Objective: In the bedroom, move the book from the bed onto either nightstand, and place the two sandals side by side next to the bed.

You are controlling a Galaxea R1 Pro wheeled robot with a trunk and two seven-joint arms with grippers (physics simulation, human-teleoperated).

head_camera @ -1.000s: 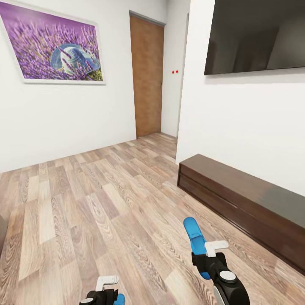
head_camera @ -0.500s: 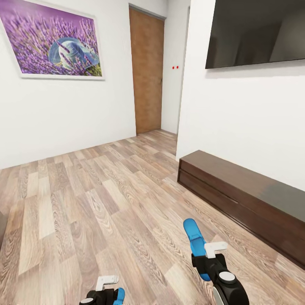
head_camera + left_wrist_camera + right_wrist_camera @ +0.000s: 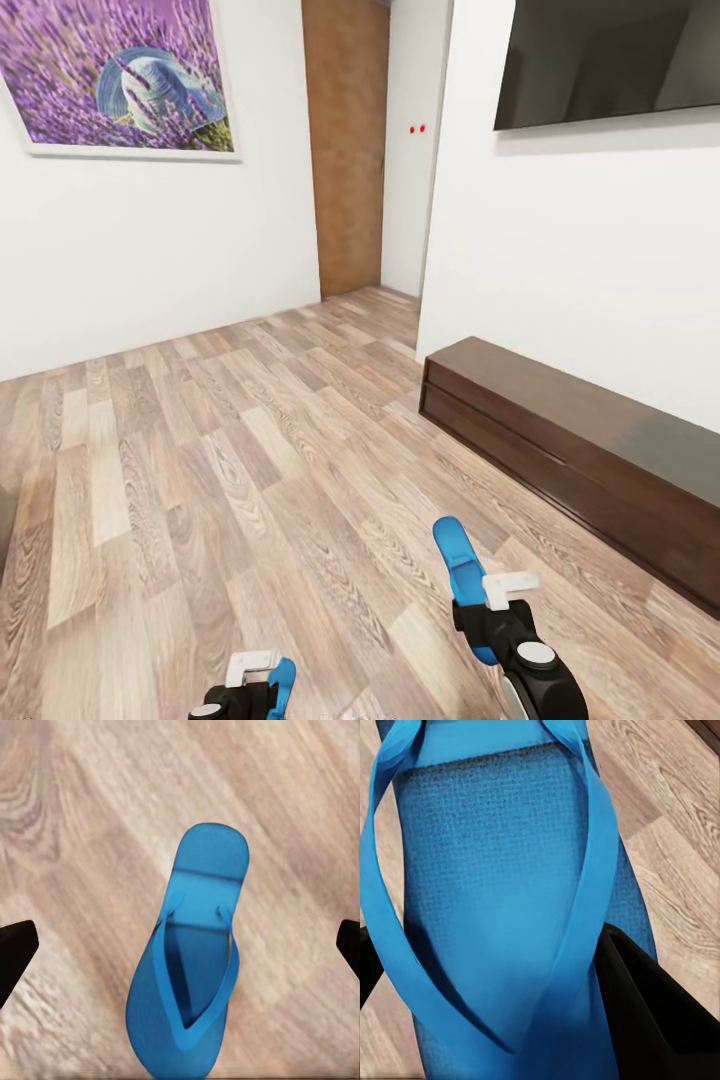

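White walls (image 3: 560,250) and a plank floor (image 3: 200,480) stretch ahead of me, with the lavender picture (image 3: 120,75) up on one wall, a brown door (image 3: 347,150) past it, a dark screen (image 3: 610,60) on the other wall and a long low dark-wood bench (image 3: 570,450) beneath it. Neither the bed nor the book is in front of me, so I judge that I am carrying both sandals across the bedroom to set them down beside the bed.

My right claw (image 3: 490,610) grips one blue sandal (image 3: 455,565) near one end, so that its length sticks forward and up over the floor; up close, my dark finger (image 3: 660,1020) presses against the sole's edge (image 3: 510,907). That arm is held low and forward, the claw raised clear of the planks.

My left claw (image 3: 262,680) sits lower and closer to my trunk, with the second sandal (image 3: 283,682) showing as a blue sliver beside it. From the wrist, that sandal (image 3: 191,960) hangs strap side up over the floor, with my fingertips (image 3: 15,952) spread wide to either side and apart from it. Its near end runs out of sight, so I cannot tell what holds it there.
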